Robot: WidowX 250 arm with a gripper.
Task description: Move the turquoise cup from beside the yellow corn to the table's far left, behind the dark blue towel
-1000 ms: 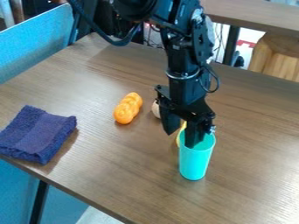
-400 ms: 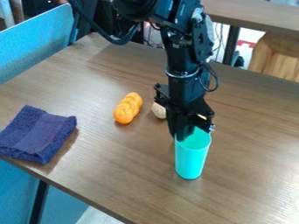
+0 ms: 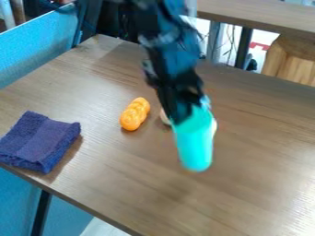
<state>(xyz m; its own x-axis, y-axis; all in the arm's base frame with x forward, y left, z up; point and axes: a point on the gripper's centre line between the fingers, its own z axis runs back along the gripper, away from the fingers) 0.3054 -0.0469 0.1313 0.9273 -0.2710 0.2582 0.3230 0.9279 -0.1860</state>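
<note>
Blurred at centre right, the black gripper [image 3: 182,119] hangs down at the top of a turquoise cup [image 3: 195,146], shut on the cup's rim. The cup leans a little, its base lower and to the right. An orange, lumpy twisted piece [image 3: 135,114] lies on the table left of the gripper. Close behind the gripper's left side, a small beige object [image 3: 164,117] is partly hidden.
A folded dark blue cloth [image 3: 40,142] lies at the left edge of the brown table [image 3: 117,179]. A blue partition [image 3: 37,48] stands along the upper left, and another tabletop [image 3: 265,17] crosses the top right.
The gripper closed on the cup between the two earlier frames. Since then gripper and cup have moved up and slightly left in view, and the cup has tilted.
</note>
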